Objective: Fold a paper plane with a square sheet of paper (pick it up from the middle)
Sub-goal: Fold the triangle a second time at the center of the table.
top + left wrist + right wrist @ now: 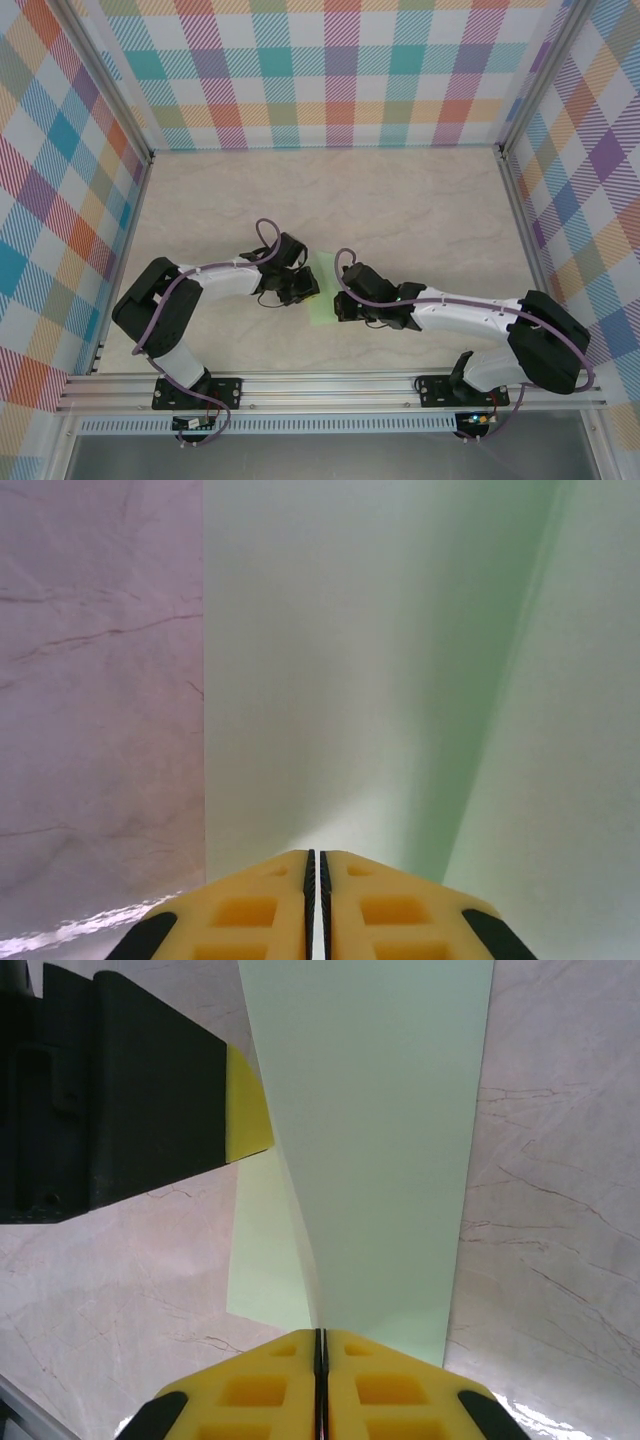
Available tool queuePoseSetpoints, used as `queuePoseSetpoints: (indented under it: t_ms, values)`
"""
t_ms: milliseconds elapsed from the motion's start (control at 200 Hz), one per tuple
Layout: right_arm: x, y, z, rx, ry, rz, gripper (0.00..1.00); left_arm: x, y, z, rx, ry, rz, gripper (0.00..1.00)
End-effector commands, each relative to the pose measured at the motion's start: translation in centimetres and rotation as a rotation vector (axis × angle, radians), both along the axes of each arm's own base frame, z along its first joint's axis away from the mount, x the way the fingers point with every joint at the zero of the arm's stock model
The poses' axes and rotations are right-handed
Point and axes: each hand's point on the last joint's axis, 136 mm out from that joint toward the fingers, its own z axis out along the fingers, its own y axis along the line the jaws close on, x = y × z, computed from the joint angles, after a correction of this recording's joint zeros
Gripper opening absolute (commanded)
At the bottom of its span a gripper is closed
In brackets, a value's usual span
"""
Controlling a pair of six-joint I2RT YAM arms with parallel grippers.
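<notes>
My two arms meet near the middle of the table, close to my side. The square sheet of paper sits between them. It is pale green and plain.

My left gripper is at the left side of the sheet. From my left wrist I see my left gripper with its two yellow fingers almost closed, just a thin line between them. The green sheet starts right at their tips and spreads away from them. It is not pinched there yet. A soft bend runs up the sheet on the right. The pale stone table is on the left.

My right gripper is at the right side of the sheet. From my right wrist I see my right gripper squeezed tight on the sheet. One part of the paper stands up from the tips. Another part lies flat on the table, low on the left. A yellow pad of my left gripper touches the sheet's left edge.

Checked walls in many colours stand around the table.
</notes>
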Motion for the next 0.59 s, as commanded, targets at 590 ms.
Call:
queuePoseSetpoints:
  t_ms: [590]
  values:
    - [3.8,1.7,1.9,0.240,0.049,-0.392,0.06,0.5,1.9,3.1,0.049,-0.108,0.087,0.16]
